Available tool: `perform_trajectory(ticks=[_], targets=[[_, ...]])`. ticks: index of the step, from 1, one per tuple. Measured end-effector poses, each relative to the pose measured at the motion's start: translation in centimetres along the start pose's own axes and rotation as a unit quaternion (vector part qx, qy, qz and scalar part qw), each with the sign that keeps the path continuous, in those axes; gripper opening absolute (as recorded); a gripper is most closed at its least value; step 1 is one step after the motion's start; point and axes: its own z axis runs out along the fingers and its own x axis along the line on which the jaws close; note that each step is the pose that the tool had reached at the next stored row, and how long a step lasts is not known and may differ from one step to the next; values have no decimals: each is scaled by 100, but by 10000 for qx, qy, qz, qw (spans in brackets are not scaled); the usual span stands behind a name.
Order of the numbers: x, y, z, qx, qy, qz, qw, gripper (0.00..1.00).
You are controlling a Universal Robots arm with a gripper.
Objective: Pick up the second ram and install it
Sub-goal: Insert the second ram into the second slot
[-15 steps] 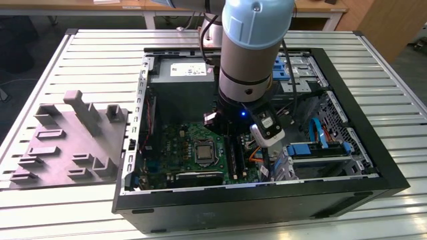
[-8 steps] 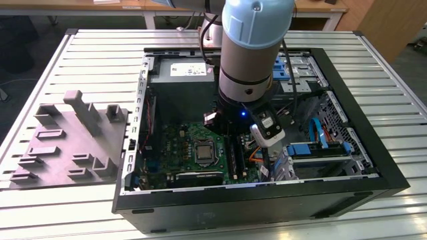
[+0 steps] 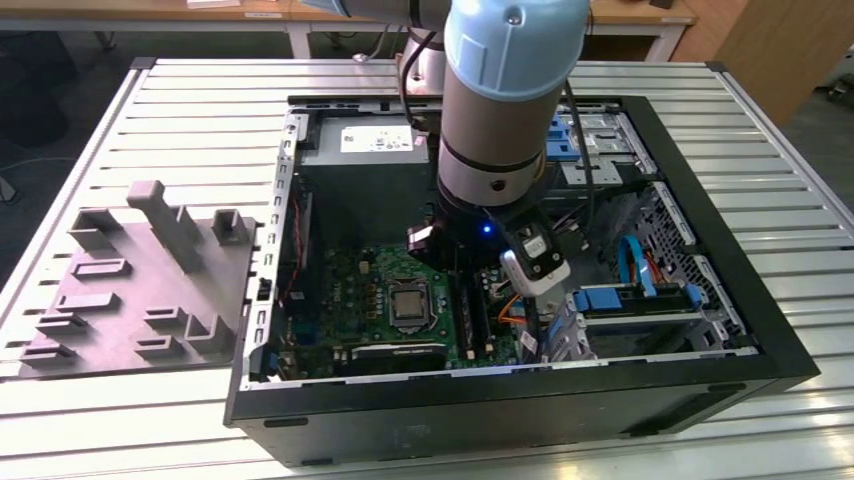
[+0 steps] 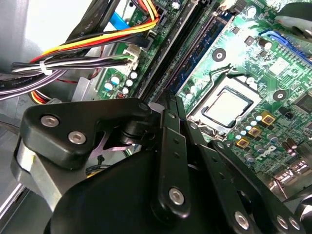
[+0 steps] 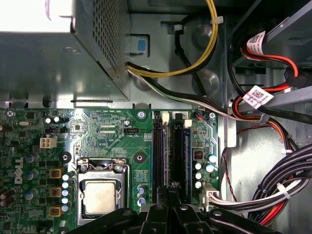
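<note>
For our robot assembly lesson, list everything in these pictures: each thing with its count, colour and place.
Table: one, silver, under everything.
Case: one, black, open, on the table.
Tray: one, grey, on the table, exterior view's left of the case.
Motherboard: one, green, inside the case.
Processor: one, silver, on the motherboard.
Slots: count unclear, black, beside the processor.
Cables: many, yellow, red, black, inside the case.
Arm: one, blue and grey, reaching into the case.
Pincer: one, black, over the slots.
</note>
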Motion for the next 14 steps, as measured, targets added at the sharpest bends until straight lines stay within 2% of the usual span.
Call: perform_trajectory(ticks=[11,14], targets=[[-1,0,-12,-2,0,0,10000,11],[-1,-4,-13,-29,1,0,10000,11]])
